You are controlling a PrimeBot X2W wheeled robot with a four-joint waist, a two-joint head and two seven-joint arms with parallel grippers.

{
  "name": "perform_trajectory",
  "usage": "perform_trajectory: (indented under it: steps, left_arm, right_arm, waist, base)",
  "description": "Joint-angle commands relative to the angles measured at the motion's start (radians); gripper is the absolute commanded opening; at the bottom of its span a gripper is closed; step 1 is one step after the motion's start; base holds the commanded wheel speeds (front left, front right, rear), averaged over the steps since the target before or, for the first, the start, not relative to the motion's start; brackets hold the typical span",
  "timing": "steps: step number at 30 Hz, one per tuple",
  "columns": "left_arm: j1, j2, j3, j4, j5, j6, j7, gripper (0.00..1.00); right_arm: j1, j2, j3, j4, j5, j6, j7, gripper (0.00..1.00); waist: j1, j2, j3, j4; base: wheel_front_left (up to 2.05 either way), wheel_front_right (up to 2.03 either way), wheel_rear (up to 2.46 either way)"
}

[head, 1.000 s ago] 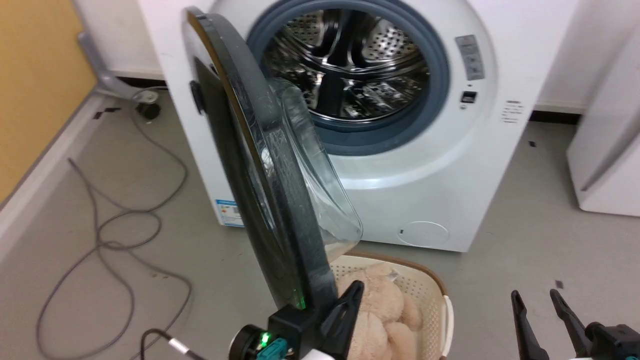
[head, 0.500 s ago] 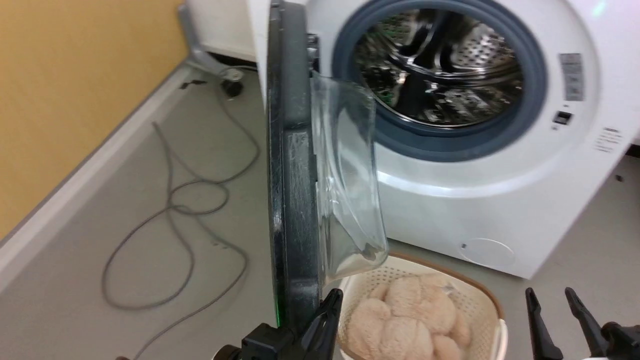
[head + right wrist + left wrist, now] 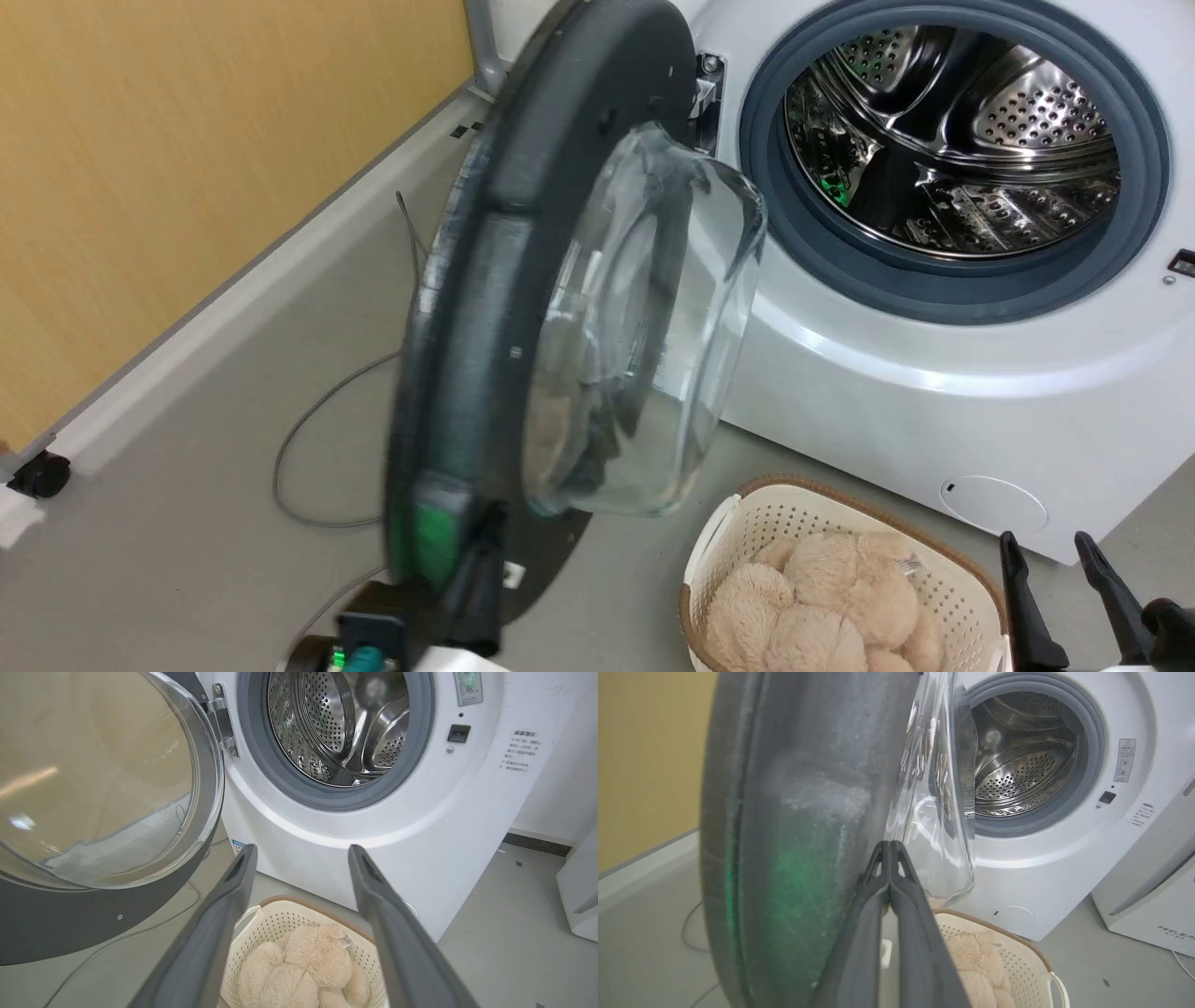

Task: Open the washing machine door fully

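The left claw (image 3: pixel 889 845), fingers together, rests against the large round glossy black door (image 3: pixel 794 812). The right claw (image 3: pixel 1045 541), lower right, is spread and empty.

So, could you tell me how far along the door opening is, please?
Done: the door is unlatched and swung clear of the drum. In hand: the left pincer, shut, sits at the door's lower rim, seemingly pushing. Left: perhaps a last swing toward the wall. The right pincer hangs open.

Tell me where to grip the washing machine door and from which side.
Don't grip the washing machine door; push its black rim at the free edge, opposite the hinge, from the glass side. The rim looks too thick to pinch; the glass bowl bulges and offers no flat hold.
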Motion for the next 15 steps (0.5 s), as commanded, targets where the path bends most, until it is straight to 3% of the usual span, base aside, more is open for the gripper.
perform_trajectory:
  steps: [1,15]
  left_arm:
    - [0.005,0.011,0.013,0.017,-0.009,0.008,-0.003,0.00]
    - [-0.112,0.123,0.221,0.259,-0.056,-0.026,-0.120,0.00]
  right_arm:
    - [0.004,0.003,-0.001,-0.006,-0.006,0.001,0.002,1.00]
    - [-0.009,0.003,0.004,-0.022,0.002,0.001,0.025,1.00]
  waist:
    - [0.0001,0.0000,0.000,0.000]
    - [0.0001,0.0000,0.040,-0.058]
  base:
    - [0.00,0.00,0.00]
    - [0.00,0.00,0.00]
